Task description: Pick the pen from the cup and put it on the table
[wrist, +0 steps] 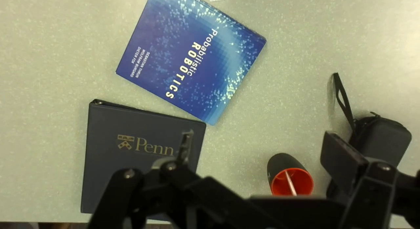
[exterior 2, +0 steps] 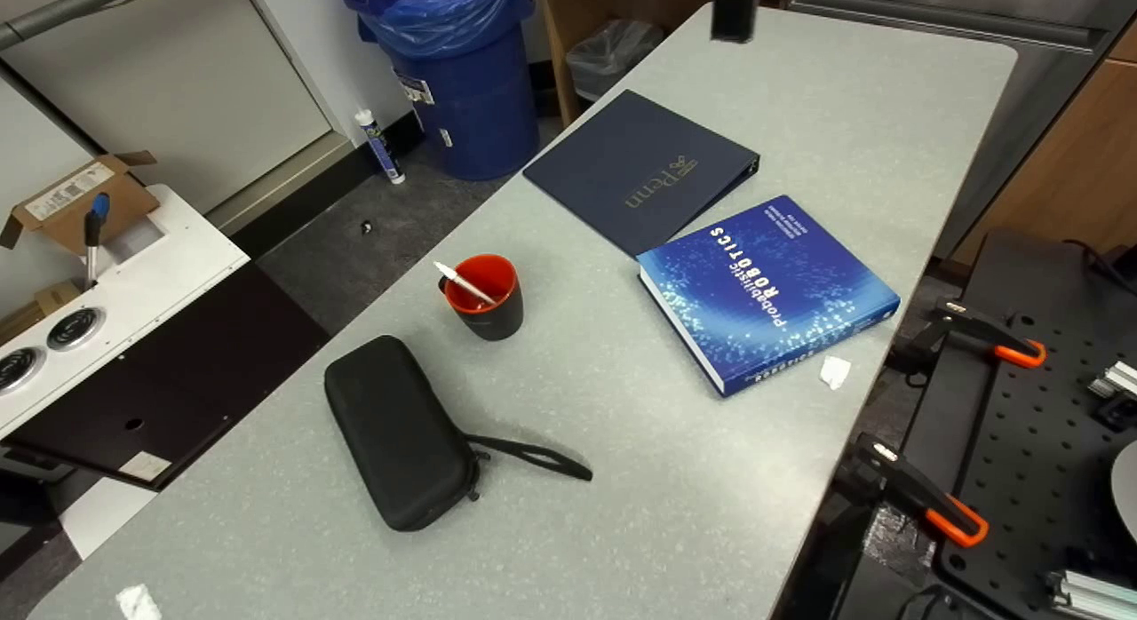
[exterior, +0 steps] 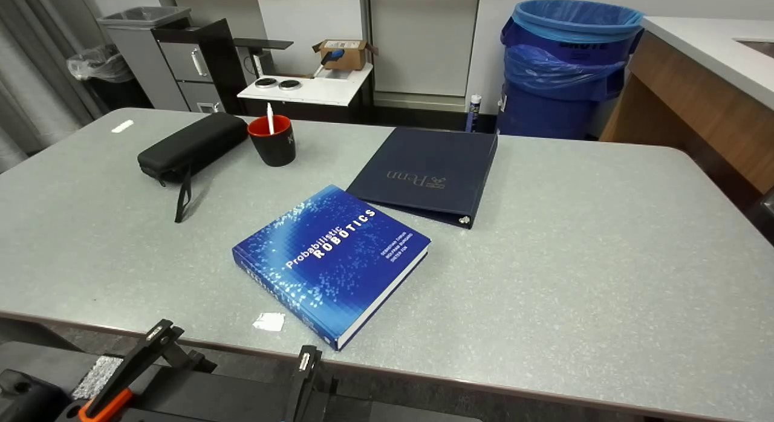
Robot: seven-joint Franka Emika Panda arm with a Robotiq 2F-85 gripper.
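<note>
The white pen (exterior: 270, 118) stands tilted in the black cup (exterior: 275, 151) with a red inside, which is upright on the grey table (exterior: 562, 277). The pen (exterior 2: 466, 283) and the cup (exterior 2: 497, 323) also show in an exterior view. In the wrist view the pen (wrist: 290, 182) leans in the cup (wrist: 284, 161), and the gripper body hides its upper end. My gripper (wrist: 263, 145) is open and empty, well above the table, with its fingers wide apart on either side of the cup in that view. A dark gripper part (exterior 2: 734, 18) shows at the top edge of an exterior view.
A black case (exterior: 196, 147) with a strap lies beside the cup. A blue book (exterior: 332, 262) and a dark Penn binder (exterior: 426, 171) lie on the table. White scraps (exterior: 269, 321) lie near the table's edge.
</note>
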